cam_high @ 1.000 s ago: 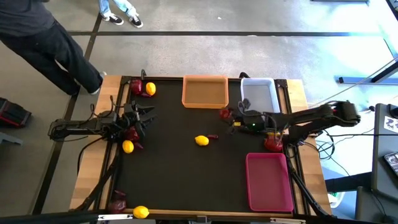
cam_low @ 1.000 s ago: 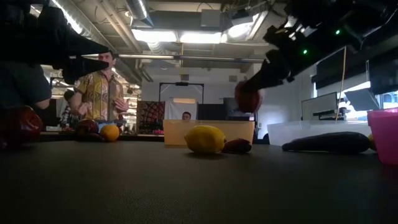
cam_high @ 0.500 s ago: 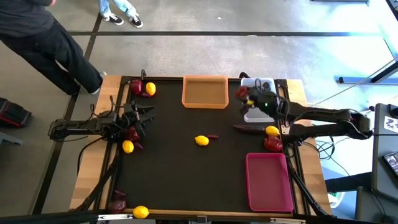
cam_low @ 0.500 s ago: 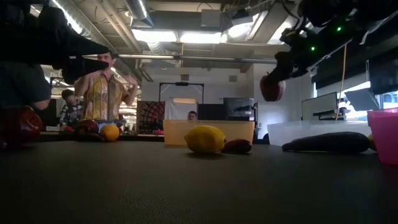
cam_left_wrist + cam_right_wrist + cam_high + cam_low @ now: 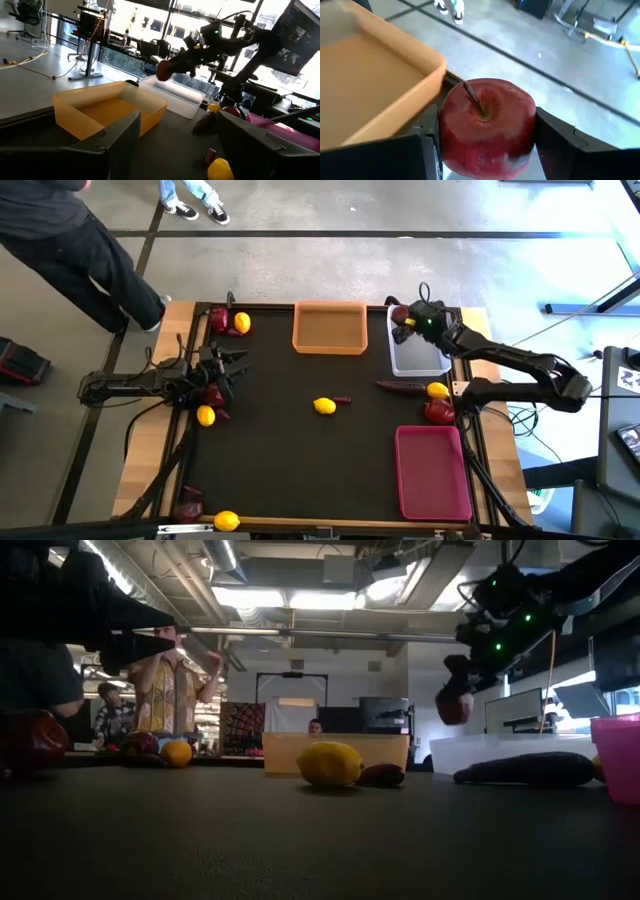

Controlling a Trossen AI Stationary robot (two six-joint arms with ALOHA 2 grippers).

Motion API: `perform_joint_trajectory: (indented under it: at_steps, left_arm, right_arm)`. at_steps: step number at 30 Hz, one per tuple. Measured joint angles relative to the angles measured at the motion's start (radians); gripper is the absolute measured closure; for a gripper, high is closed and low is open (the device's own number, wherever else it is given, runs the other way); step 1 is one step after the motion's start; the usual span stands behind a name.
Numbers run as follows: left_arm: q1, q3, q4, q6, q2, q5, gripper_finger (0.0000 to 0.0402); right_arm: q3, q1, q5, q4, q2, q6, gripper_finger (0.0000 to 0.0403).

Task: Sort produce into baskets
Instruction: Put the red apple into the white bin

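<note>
The red apple (image 5: 486, 127) sits stem-up between the two dark fingers of the right claw (image 5: 405, 321), pinched on both flanks and held off the table. In the overhead view it hangs over the far left corner of the white tray (image 5: 418, 356), close to the tray's rim on the side facing the orange tray (image 5: 329, 326). The level view shows the same apple (image 5: 454, 705) in the air, clearly higher than the tray wall below it.

What the coming move turns on is this: the open middle of the white tray lies nearer the robot than the claw, while the orange tray's wall (image 5: 395, 75) is just beside the apple. Judging from that, a release here would land near the corner (perhaps even clip the rim), so a small carry inward over the tray floor looks safer before letting go.

Farther out, the table holds a lemon (image 5: 324, 406) with a small dark red piece just beside it at centre, a dark purple long piece (image 5: 400, 386) near the white tray with its long axis running left to right, and a lemon and red fruit by the pink tray (image 5: 432, 472).

The left claw (image 5: 228, 370) waits at the table's left side with its fingers spread and nothing between them, far from the white and pink trays; the right arm is plainly the nearer one.
</note>
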Motion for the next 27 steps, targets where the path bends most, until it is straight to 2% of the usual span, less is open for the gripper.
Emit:
perform_joint_trajectory:
  at_steps: [12, 27]
  left_arm:
    - [0.000, 0.000, 0.000, 0.000, 0.000, 0.000, 0.0146]
    - [0.000, 0.000, 0.000, -0.005, 0.000, 0.000, 0.0146]
  right_arm:
    - [0.000, -0.150, -0.127, 0.066, 0.180, 0.035, 0.0212]
    - [0.000, -0.151, -0.127, 0.093, 0.283, 0.035, 0.0212]
